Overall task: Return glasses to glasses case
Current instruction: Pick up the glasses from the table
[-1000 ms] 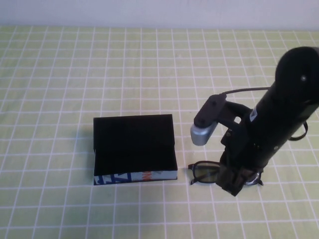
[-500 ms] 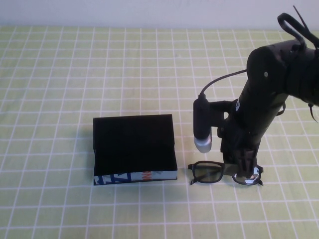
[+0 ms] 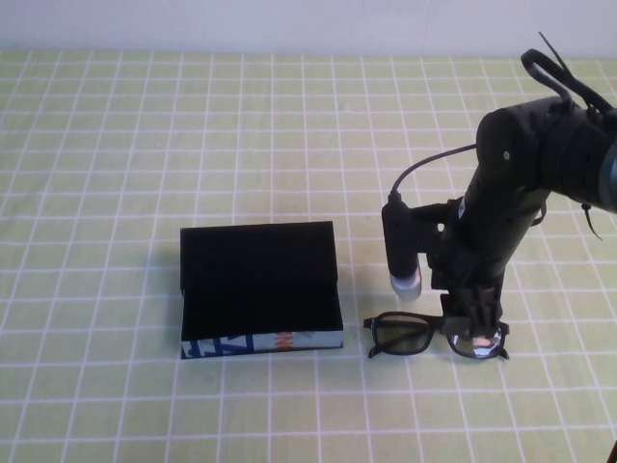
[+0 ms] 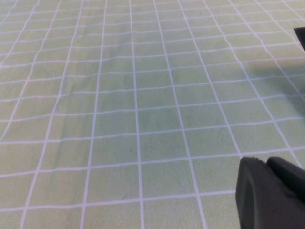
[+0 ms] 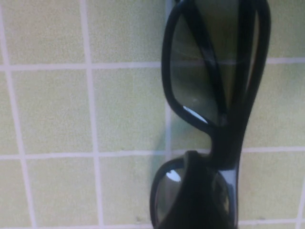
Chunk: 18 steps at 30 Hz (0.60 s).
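The black thick-rimmed glasses (image 3: 400, 336) lie folded on the green checked cloth, just right of the glasses case (image 3: 258, 280). The case is a black box with its flap lid open and a blue-white front edge (image 3: 231, 344) bearing a small orange-red mark. My right gripper (image 3: 472, 326) points straight down onto the right lens end of the glasses, jaws open. In the right wrist view the glasses (image 5: 248, 95) lie in the right half of the picture, and one dark finger (image 5: 195, 191) sits over the lens beside the bridge. My left gripper (image 4: 268, 163) is shut and empty over bare cloth; it is outside the high view.
The green checked tablecloth (image 3: 145, 145) covers the whole table up to a white wall at the back. The right arm's wrist camera (image 3: 403, 253) and cable hang between the case and the arm. A dark corner (image 4: 301, 36) shows at the edge of the left wrist view.
My right arm has swung upright and come down, so its gripper now stands on the right lens end of the glasses. The glasses and the case have not moved.
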Tool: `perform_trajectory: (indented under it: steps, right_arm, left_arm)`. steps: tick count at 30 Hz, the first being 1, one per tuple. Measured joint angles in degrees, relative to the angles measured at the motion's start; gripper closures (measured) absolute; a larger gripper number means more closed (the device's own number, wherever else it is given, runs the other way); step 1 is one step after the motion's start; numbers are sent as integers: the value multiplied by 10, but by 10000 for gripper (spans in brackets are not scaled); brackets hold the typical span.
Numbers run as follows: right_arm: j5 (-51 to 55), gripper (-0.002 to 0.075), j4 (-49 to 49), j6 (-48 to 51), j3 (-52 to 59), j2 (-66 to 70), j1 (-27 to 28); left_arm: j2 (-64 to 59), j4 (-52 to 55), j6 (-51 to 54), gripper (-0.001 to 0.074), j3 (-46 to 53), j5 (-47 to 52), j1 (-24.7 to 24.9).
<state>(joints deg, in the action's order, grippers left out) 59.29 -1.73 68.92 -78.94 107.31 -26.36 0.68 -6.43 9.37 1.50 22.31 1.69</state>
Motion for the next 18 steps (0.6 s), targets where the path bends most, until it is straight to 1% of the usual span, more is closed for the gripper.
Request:
perform_trajectory:
  steps: [18]
  right_arm:
    - [-11,299,-14,9,0,38,0]
  left_arm:
    - [0,0,0,737,0,0,0]
